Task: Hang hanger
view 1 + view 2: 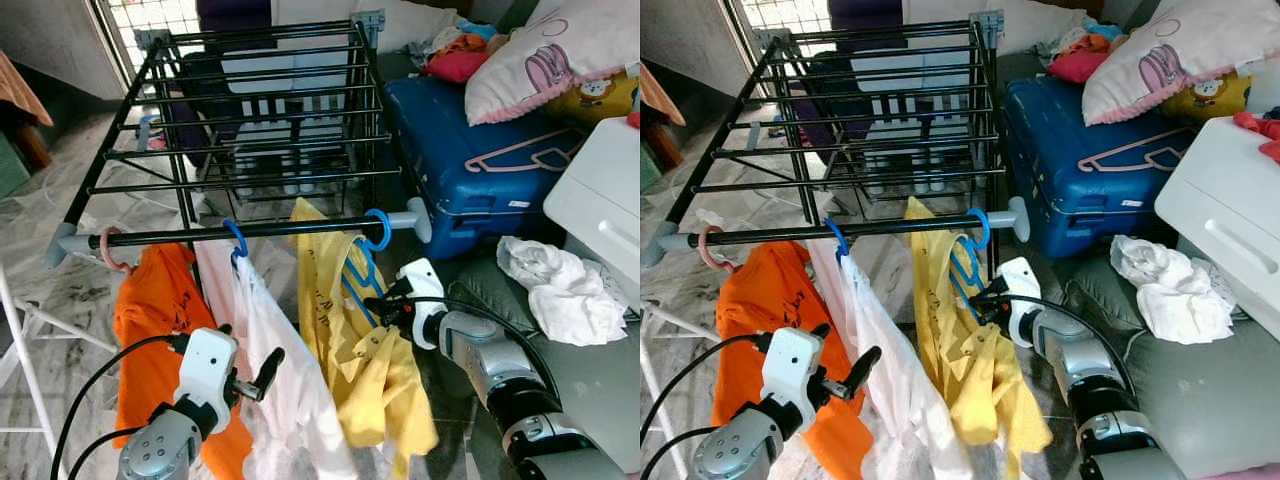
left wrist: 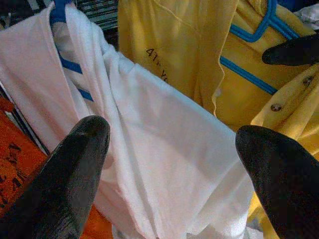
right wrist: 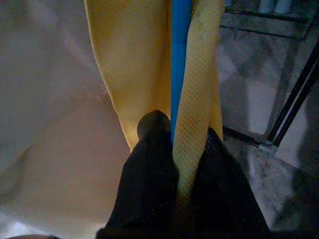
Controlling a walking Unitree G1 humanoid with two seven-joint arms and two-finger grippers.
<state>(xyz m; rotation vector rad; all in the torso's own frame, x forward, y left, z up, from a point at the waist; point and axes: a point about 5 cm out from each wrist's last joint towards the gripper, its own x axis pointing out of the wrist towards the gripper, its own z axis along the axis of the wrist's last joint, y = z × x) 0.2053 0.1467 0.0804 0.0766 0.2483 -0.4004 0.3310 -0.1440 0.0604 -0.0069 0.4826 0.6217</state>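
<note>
R gripper was clamped on the blue hanger + a fold of the yellow shirt; wrist cam showed both fingers pinched tight around the blue bar w/ yellow fabric between. You had that hanger's hook already over the rack's front rail, close to the rail's right end cap, yellow shirt hanging below it.

L gripper was fingers apart, nothing held, facing the white shirt; fingertips just short of the cloth, can't tell if touching. White shirt hung on a 2nd blue hanger, hooked mid-rail. Orange shirt on a pink hanger near the rail's left end.

Drying rack was black, bars running across the top. Right of the rack: blue suitcase w/ a pink hanger lying on its lid, pillow at its far right corner. White box and crumpled white cloth sat right of the R arm.
</note>
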